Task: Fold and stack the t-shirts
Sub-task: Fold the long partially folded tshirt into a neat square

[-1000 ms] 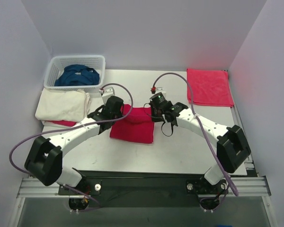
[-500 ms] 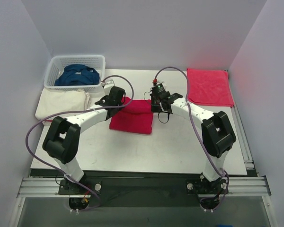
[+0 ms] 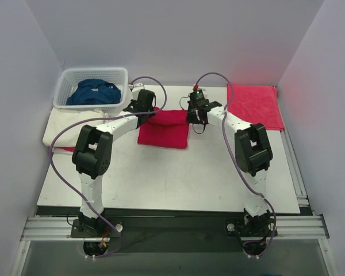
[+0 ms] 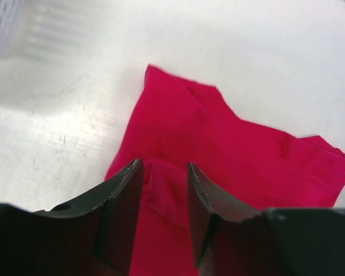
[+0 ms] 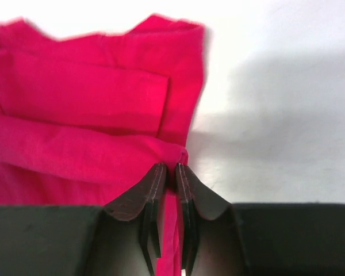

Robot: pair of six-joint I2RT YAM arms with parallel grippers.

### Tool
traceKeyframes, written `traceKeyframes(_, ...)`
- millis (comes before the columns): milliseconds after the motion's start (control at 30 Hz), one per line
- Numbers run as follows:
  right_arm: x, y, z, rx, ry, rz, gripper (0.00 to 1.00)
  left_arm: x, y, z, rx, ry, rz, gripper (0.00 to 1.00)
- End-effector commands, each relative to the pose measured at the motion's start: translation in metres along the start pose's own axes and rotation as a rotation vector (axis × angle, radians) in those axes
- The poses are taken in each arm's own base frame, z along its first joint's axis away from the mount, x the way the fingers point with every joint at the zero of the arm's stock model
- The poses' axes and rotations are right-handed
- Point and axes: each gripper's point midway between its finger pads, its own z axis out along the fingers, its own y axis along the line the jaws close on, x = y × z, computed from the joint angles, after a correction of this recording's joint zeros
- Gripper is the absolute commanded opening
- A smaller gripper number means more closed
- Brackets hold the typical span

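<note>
The overhead view alone takes in the whole table [image 3: 161, 178]. The folded crimson t-shirt [image 3: 164, 129] lies at its middle toward the far side. A white lattice basket [image 3: 66, 86] at the far left holds the dark blue t-shirt [image 3: 94, 92]. The cream-white t-shirt [image 3: 72, 127] lies folded in front of that basket, and a flat red cloth [image 3: 253, 106] sits at the far right corner. Both arms reach to the crimson shirt's far edge, one at each corner, but from above their fingertips are hidden. The wrist cameras supply that. The left gripper [image 4: 164, 169] has its jaws partly apart, a raised ridge of the red fabric standing loose between them, not clamped. The right gripper [image 5: 168, 168] has its jaws almost together, pinching the shirt's edge, with layered folds of fabric spread ahead of it and bare tabletop to its right.
</note>
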Motion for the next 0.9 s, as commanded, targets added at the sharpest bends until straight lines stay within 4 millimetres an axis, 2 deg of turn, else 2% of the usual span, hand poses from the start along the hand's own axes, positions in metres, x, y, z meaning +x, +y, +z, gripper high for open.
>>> traceKeyframes(0, -0.054, -0.015, -0.019, 0.027, -0.106, 0.094, 0.15, -0.067, -0.029, -0.010, 0.085, -0.168, -0.051, 0.50)
traceKeyframes(67, -0.065, -0.018, -0.026, 0.032, -0.136, 0.101, 0.17, -0.086, -0.034, -0.020, 0.118, -0.233, -0.072, 0.57)
traceKeyframes(100, -0.070, -0.017, -0.031, 0.032, -0.151, 0.094, 0.18, -0.096, -0.039, -0.025, 0.146, -0.265, -0.081, 0.57)
traceKeyframes(167, -0.069, -0.015, -0.036, 0.031, -0.150, 0.074, 0.18, -0.099, -0.041, -0.033, 0.166, -0.269, -0.073, 0.58)
traceKeyframes(233, -0.068, -0.011, -0.041, 0.028, -0.151, 0.058, 0.19, -0.094, -0.047, -0.038, 0.212, -0.237, -0.048, 0.58)
traceKeyframes(333, -0.053, 0.000, -0.045, 0.007, -0.118, 0.021, 0.19, -0.070, -0.049, -0.041, 0.248, -0.166, -0.010, 0.58)
traceKeyframes(367, -0.049, 0.002, -0.046, 0.002, -0.110, 0.008, 0.19, -0.067, -0.050, -0.046, 0.265, -0.159, -0.006, 0.58)
traceKeyframes(400, -0.039, 0.012, -0.047, -0.015, -0.092, -0.014, 0.19, -0.050, -0.049, -0.046, 0.293, -0.122, 0.011, 0.58)
traceKeyframes(433, -0.035, 0.016, -0.047, -0.024, -0.083, -0.028, 0.18, -0.047, -0.050, -0.049, 0.309, -0.112, 0.011, 0.58)
traceKeyframes(500, -0.024, 0.026, -0.047, -0.042, -0.061, -0.060, 0.19, -0.026, -0.053, -0.050, 0.364, -0.047, 0.026, 0.57)
traceKeyframes(633, -0.005, 0.046, -0.042, -0.115, 0.001, -0.097, 0.19, 0.006, -0.062, -0.040, 0.423, 0.057, 0.053, 0.57)
traceKeyframes(733, 0.001, 0.048, -0.030, -0.121, 0.032, -0.095, 0.19, 0.019, -0.061, -0.025, 0.399, 0.091, 0.049, 0.56)
traceKeyframes(767, 0.006, 0.047, -0.023, -0.124, 0.054, -0.099, 0.19, 0.019, -0.059, -0.021, 0.382, 0.087, 0.043, 0.56)
traceKeyframes(867, 0.006, 0.048, -0.012, -0.124, 0.060, -0.115, 0.18, 0.018, -0.055, -0.007, 0.331, 0.072, 0.029, 0.56)
